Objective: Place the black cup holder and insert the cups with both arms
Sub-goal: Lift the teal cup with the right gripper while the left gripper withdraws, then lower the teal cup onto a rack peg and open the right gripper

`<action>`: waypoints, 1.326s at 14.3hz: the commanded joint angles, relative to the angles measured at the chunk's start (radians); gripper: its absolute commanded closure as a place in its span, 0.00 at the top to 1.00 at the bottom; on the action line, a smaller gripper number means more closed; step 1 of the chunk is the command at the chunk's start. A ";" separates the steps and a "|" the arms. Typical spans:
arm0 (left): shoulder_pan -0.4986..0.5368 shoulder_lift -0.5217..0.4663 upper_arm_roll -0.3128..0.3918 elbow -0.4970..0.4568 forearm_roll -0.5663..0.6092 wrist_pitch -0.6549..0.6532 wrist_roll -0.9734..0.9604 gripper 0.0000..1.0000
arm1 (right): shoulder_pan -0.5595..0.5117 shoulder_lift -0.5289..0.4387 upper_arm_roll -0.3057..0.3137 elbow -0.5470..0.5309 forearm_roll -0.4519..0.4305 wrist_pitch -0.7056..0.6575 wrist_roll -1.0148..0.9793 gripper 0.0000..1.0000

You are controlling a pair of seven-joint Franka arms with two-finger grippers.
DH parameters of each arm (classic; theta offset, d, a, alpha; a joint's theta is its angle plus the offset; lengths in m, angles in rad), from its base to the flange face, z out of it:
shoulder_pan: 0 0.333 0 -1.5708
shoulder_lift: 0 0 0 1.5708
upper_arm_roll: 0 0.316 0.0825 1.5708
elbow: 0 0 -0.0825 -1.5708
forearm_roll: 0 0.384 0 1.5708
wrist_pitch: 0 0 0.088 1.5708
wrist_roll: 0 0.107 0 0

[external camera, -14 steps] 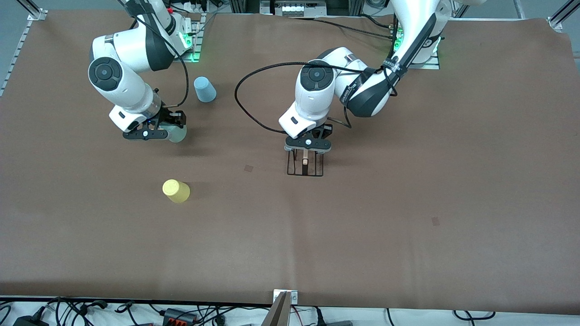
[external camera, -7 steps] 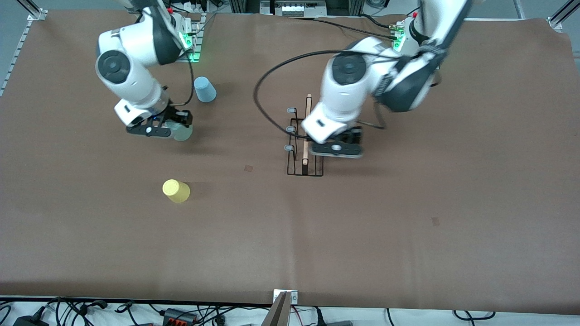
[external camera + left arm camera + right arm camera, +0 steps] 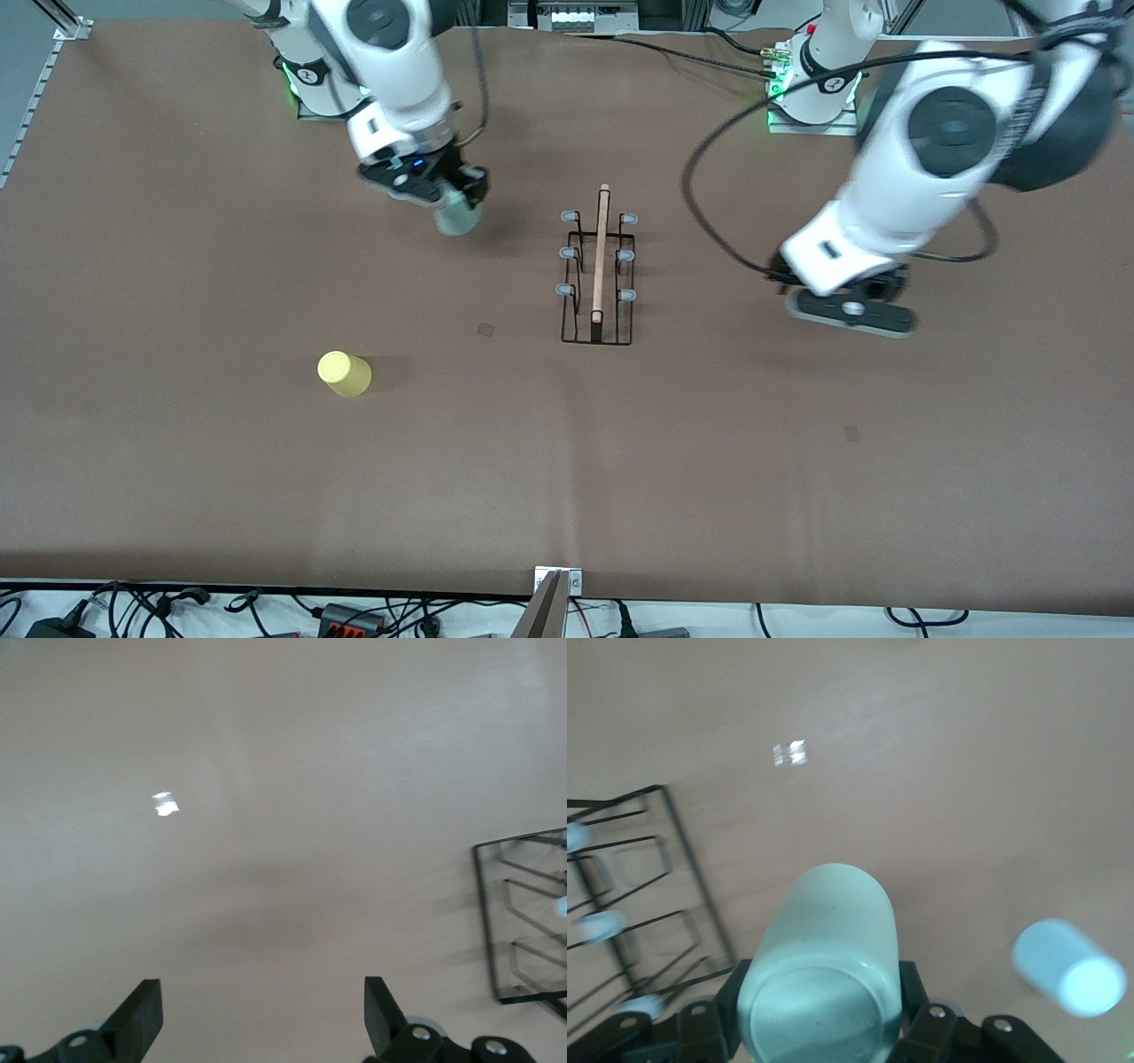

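Standing upright on the brown table (image 3: 797,496), the black cup holder (image 3: 599,266) is free of both arms, its wooden rod (image 3: 601,252) on top and grey-tipped pegs (image 3: 564,290) out to both sides. The right gripper (image 3: 436,188) pinches the pale grey-green cup (image 3: 457,218) over the table toward the right arm's end from the holder; the light blue cup (image 3: 1067,968) stands on the table below it in the right wrist view. The left gripper (image 3: 852,310) hangs with fingers (image 3: 142,1019) spread and holding nothing toward the left arm's end from the holder, while the yellow cup (image 3: 344,373) sits nearer the front camera than the holder, toward the right arm's end.
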 commanded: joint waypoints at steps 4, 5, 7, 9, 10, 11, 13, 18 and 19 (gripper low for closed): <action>0.119 -0.107 -0.019 -0.020 -0.002 -0.191 0.193 1.00 | 0.111 0.226 0.008 0.239 0.001 0.020 0.301 0.11; 0.124 -0.110 -0.013 -0.016 -0.014 -0.197 0.229 1.00 | 0.123 0.231 0.008 0.239 0.002 0.048 0.315 0.12; 0.145 -0.157 0.030 -0.028 -0.063 -0.195 0.252 1.00 | 0.137 0.254 0.010 0.239 0.001 0.086 0.341 0.12; 0.138 -0.202 0.129 -0.068 -0.100 -0.177 0.253 1.00 | 0.165 0.275 0.013 0.239 -0.001 0.146 0.364 0.12; 0.112 -0.219 0.188 -0.085 -0.144 -0.160 0.252 1.00 | 0.165 0.277 0.013 0.239 -0.002 0.151 0.358 0.13; 0.060 -0.239 0.244 -0.121 -0.159 -0.119 0.240 1.00 | 0.165 0.281 0.013 0.236 -0.002 0.151 0.355 0.13; -0.013 -0.274 0.335 -0.184 -0.162 0.007 0.240 1.00 | 0.168 0.292 0.013 0.231 -0.002 0.148 0.355 0.14; -0.024 -0.225 0.328 -0.091 -0.162 -0.100 0.148 1.00 | 0.171 0.320 0.013 0.230 -0.010 0.153 0.350 0.56; -0.018 -0.223 0.329 -0.089 -0.162 -0.113 0.137 1.00 | 0.173 0.321 0.013 0.231 -0.012 0.154 0.350 1.00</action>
